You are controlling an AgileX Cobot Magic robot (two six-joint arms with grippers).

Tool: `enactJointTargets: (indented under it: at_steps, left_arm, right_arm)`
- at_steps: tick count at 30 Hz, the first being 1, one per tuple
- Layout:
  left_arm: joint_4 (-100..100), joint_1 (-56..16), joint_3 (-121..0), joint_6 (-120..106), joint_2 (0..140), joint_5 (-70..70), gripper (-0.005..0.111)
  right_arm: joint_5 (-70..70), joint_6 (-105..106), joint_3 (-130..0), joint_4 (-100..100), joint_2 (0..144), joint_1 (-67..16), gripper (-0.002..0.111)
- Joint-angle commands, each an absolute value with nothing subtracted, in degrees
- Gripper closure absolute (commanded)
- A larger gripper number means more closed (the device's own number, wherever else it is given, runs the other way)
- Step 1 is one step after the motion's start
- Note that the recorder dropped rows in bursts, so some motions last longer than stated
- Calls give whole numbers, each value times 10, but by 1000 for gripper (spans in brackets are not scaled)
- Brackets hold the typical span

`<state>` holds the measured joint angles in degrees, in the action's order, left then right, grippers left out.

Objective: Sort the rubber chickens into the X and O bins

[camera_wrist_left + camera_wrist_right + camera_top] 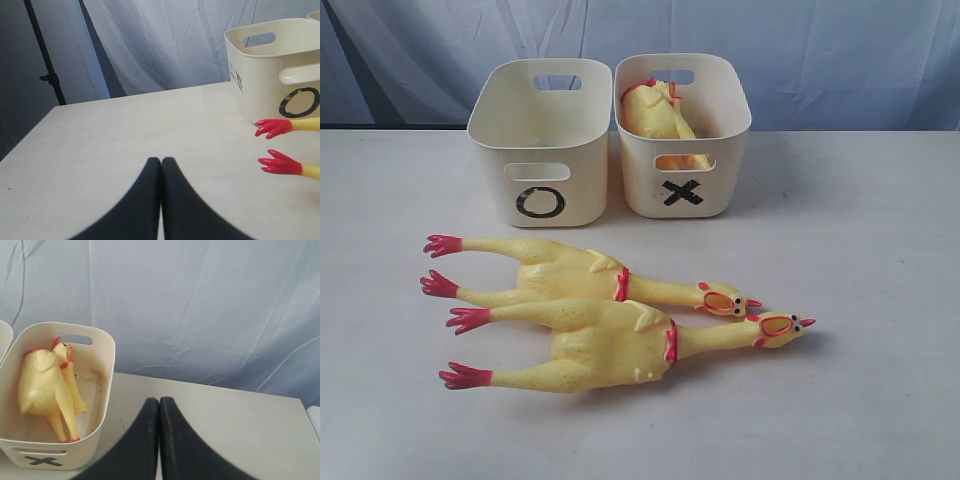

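Lowest in the exterior view lies a large rubber chicken (610,345), glossy yellow with a dimpled skin. It has a long neck, a red neck band and splayed red feet at the left of the frame, and its open-beaked head is at the right. A second large rubber chicken (570,275) lies just behind it, pointing the same way. Their bodies touch along their length and their heads sit close together. Both rest on the matte, off-white table (880,420).

Further up the frame stand two smooth cream plastic tubs with rounded corners and oval handle cut-outs. They are side by side, nearly touching. The O bin (540,140) is at upper left of centre and the X bin (692,150) is to its right. A smaller rubber chicken (47,387) lies in the X bin, feet toward the marked wall. A pale, creased cloth backdrop (840,60) hangs behind.

My left pincer (161,161) has its smooth black fingers pressed together with nothing between them, over bare table, apart from two red feet and the O bin. My right pincer (159,400) is likewise closed on nothing, beside the X bin.
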<state>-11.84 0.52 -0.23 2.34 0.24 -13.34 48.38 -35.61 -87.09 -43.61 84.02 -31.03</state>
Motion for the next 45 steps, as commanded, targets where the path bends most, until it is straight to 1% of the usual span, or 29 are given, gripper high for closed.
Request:
enactJointTargets:
  at_steps: [1,4,8,11,17,22,27,30,35,39,41,45]
  left_arm:
    - [-116,4,0,25,0,-131,107]
    - [-95,4,0,26,0,-111,107]
    - [-22,4,0,26,0,-54,107]
    - [-8,4,0,26,0,-7,107]
    - [-8,4,0,27,0,96,107]
    - [-8,4,0,70,0,125,107]
    - [-8,4,0,162,0,134,107]
    - [-8,4,0,255,0,134,107]
    - [-14,4,0,287,0,156,107]
    - [-14,4,0,371,0,176,107]
    - [-38,4,0,412,0,181,107]
    - [-166,4,0,531,0,181,107]
  right_arm:
    - [494,-336,-871,-424,810,-308,108]
    - [494,-304,-871,-401,794,-308,108]
    - [505,-260,-871,-356,772,-308,108]
    - [507,-236,-861,-339,749,-308,108]
    - [472,-227,-779,-344,673,-308,108]
    - [435,-227,-708,-340,594,-308,108]
    - [416,-227,-638,-336,517,-308,108]
    - [420,-227,-599,-324,467,-308,108]
    - [424,-203,-534,-281,384,-308,108]
    - [432,-185,-485,-240,322,-308,108]
    - [442,-175,-468,-218,290,-308,108]
    - [476,-173,-444,-178,236,-308,108]
